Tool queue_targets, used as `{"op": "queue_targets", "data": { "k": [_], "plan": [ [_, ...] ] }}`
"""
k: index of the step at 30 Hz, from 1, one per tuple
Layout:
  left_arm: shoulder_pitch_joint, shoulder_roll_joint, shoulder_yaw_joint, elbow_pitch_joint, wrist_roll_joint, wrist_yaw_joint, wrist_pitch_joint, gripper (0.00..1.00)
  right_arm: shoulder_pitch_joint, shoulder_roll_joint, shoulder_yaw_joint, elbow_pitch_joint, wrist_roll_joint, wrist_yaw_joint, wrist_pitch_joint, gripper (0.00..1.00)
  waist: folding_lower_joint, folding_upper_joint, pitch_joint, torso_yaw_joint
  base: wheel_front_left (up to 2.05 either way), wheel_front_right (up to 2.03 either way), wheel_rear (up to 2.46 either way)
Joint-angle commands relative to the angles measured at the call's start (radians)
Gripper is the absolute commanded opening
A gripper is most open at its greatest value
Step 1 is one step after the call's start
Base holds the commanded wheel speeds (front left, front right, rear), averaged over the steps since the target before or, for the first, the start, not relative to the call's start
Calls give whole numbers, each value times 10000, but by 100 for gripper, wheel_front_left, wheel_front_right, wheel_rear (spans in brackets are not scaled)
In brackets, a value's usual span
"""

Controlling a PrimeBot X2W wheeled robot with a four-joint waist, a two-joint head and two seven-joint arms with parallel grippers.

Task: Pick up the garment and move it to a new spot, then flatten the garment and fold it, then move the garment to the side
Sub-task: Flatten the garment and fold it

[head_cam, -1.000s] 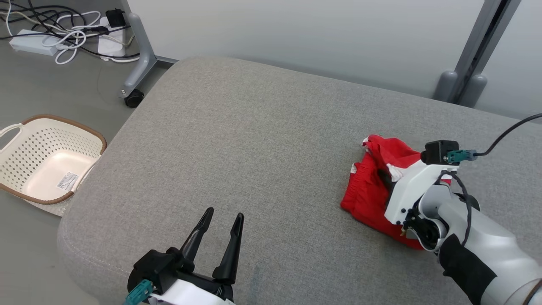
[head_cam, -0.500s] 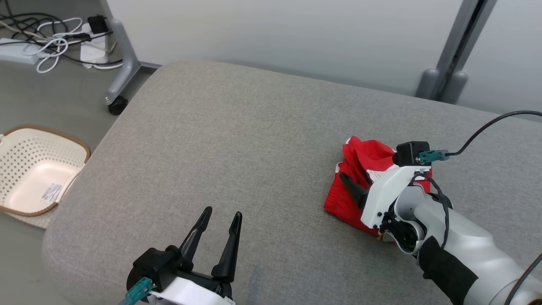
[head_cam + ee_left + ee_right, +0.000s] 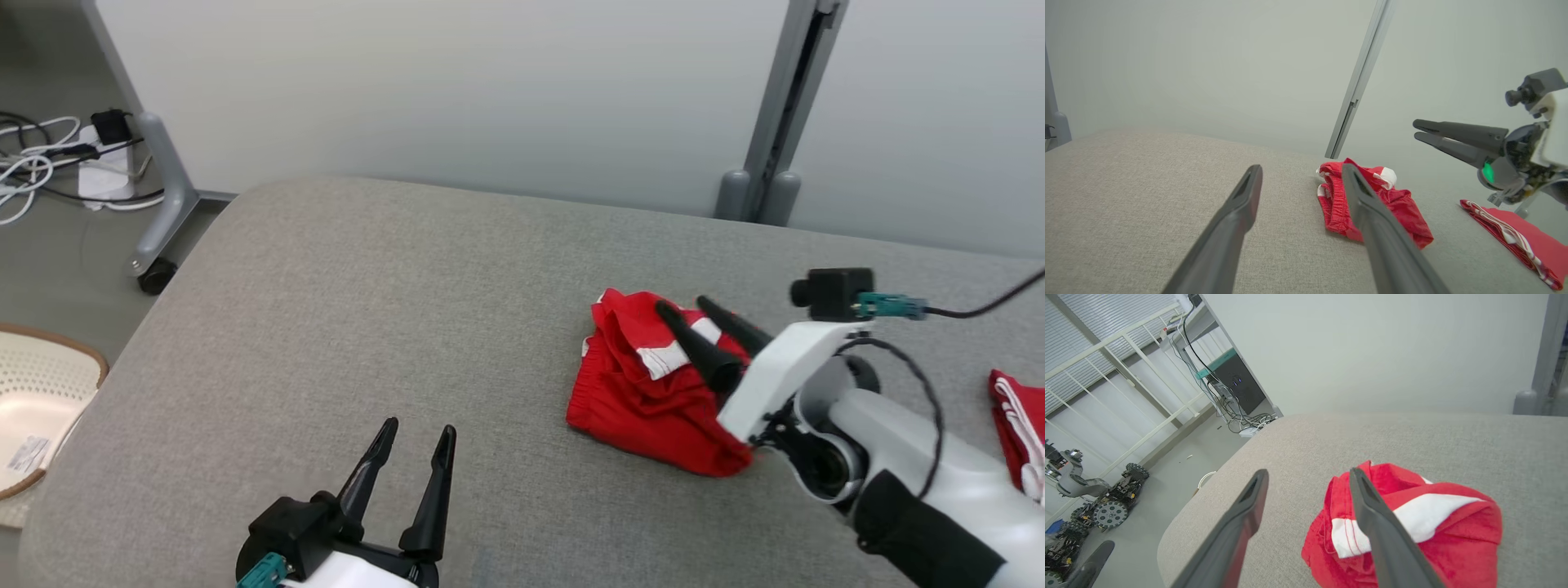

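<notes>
Shows, nearest, the left pincer [image 3: 419,429] held well above the near part of the grey fabric cushion [image 3: 408,269], both dark fingers pointing toward the far edge, spread apart and gripping nothing. Repeats this in the left wrist view: left pincer [image 3: 1302,169] open over bare cushion [image 3: 1126,183], with the garment [image 3: 1333,204] farther on and to the right.

Locates the garment [image 3: 645,400], red with white bands, as a loose crumpled heap resting on the cushion, right of centre, about midway between the near and far edges and well apart from the left pincer.

Shows the right pincer [image 3: 682,304] above the heap, on a pale arm entering from the near right corner, fingers parted and empty. Gives the side-on aspect in the left wrist view: right pincer [image 3: 1415,129] held in the air, clear of the cloth. Gives the nearly level aspect in the right wrist view: right pincer [image 3: 1308,473] wide open, one finger over bare cushion [image 3: 1372,437], the other crossing the garment [image 3: 1470,547] in the picture.

Marks a second red-and-white cloth [image 3: 1016,425], lying flatter at the cushion's right edge, apart from the heap.

Includes, on the floor beyond the left edge, a pale perforated basket [image 3: 41,371] with a brown rim. Closes, farthest, with a wheeled leg [image 3: 155,273] and cables [image 3: 24,163] off the far left corner, and a grey post [image 3: 763,180] against the pale wall [image 3: 449,98] behind the far edge.
</notes>
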Motion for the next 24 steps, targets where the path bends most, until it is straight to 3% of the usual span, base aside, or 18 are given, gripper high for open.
{"op": "queue_targets", "data": {
  "k": [1,6,9,15,16,17,18,19,24],
  "plan": [
    [89,32,37,-50,44,19,-8,100,112,-67,-49,-77,-69,5,-145,100,1,0,-96,-123,0,0,0],
    [150,33,74,-214,29,2,-8,100,357,-981,-761,-293,-556,5,-952,100,1,0,-118,-254,0,0,0],
    [149,33,117,-328,12,22,-8,100,576,-1291,-2100,-82,-1279,5,-1036,100,1,0,-76,-268,0,0,0],
    [136,33,179,-397,11,23,-8,100,1810,-903,-4184,163,-3149,5,-1030,100,1,0,59,-247,0,0,0],
    [110,33,171,-396,21,15,-8,100,1955,-802,-4378,193,-3341,5,-1033,93,1,0,81,-238,0,0,0],
    [79,33,157,-388,36,5,-8,100,2074,-724,-4499,236,-3554,5,-1032,73,1,0,99,-225,0,0,0],
    [27,31,126,-367,69,-21,-8,100,2215,-551,-4727,306,-3837,5,-1032,33,1,0,131,-185,0,0,0],
    [3,33,118,-353,81,-31,-8,100,2242,-508,-4828,376,-3988,5,-1033,0,1,0,150,-155,0,0,0],
    [-95,31,98,-329,78,-63,-8,100,1875,-341,-4538,1478,-4726,5,-668,0,1,0,331,-3,0,0,0]
  ]
}}
